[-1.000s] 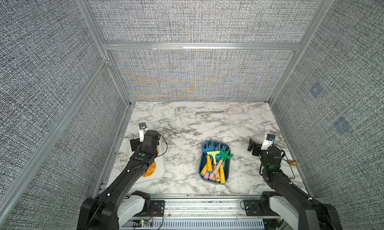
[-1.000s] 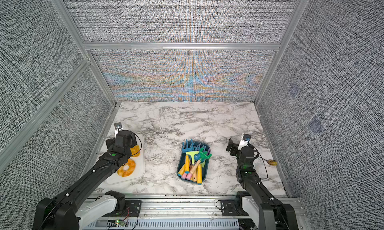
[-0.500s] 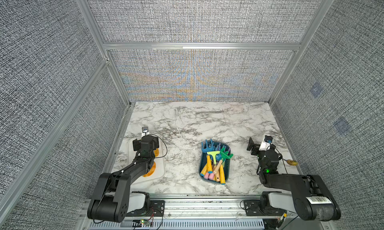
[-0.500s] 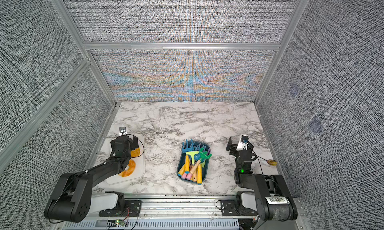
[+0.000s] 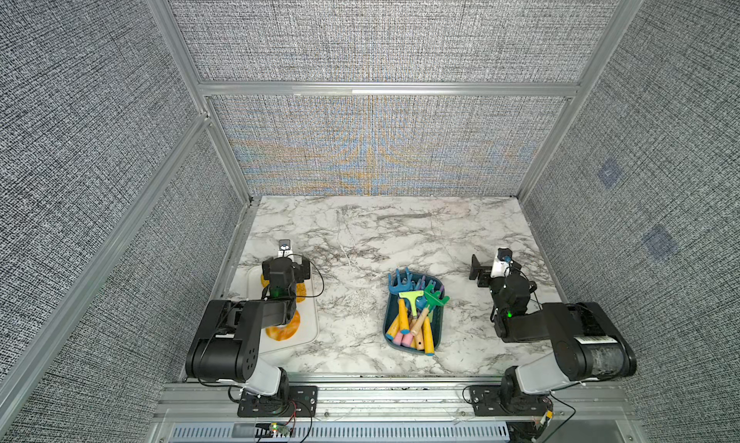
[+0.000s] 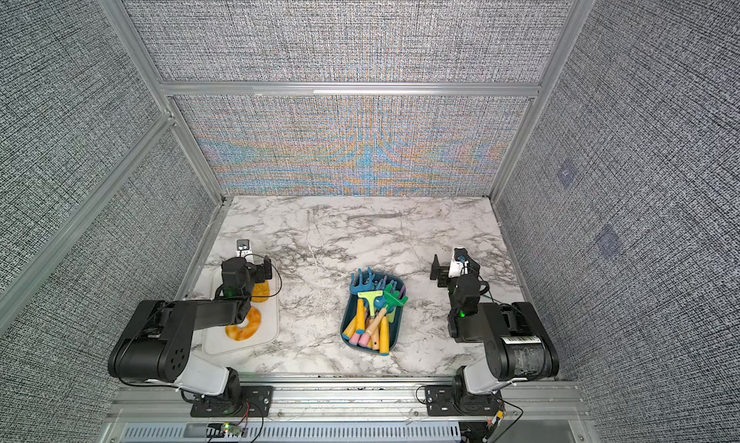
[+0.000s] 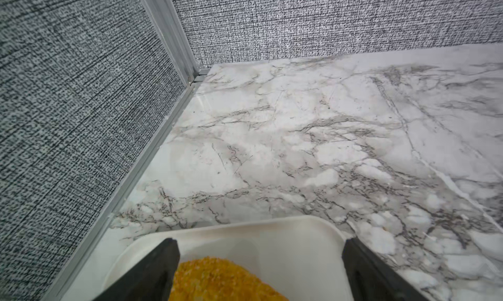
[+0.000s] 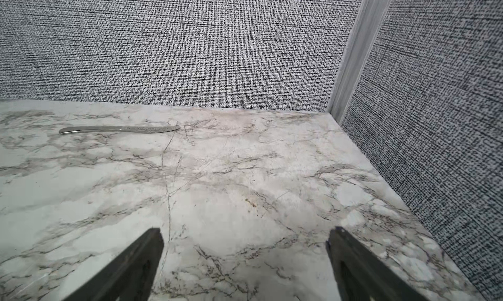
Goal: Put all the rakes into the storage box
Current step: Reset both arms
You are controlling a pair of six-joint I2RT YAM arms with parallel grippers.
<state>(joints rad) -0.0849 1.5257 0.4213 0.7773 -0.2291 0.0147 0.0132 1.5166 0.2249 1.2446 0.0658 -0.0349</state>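
The dark teal storage box [image 5: 439, 325] [image 6: 398, 329] stands near the middle front of the marble table. Several toy rakes with wooden handles lie in it. A blue rake [image 5: 400, 284] has its head over the far rim, and a green rake [image 5: 435, 297] lies beside it. My left gripper [image 5: 286, 262] [image 7: 258, 248] hovers open over the far end of a white tray, left of the box. My right gripper [image 5: 495, 269] [image 8: 245, 233] is open over bare marble to the right of the box. Neither gripper holds anything.
The white tray [image 5: 311, 328] [image 7: 245, 224] at the front left holds orange ring-shaped pieces [image 5: 282, 331] [image 7: 217, 275]. A metal knife [image 8: 117, 129] [image 5: 402, 216] lies near the back wall. Fabric walls close in three sides. Both arms are folded by the front rail.
Both arms have folded back, their elbows now raised near the front rail. The grippers have moved, the left one also downward, and stayed open. The box and the rakes have not moved.
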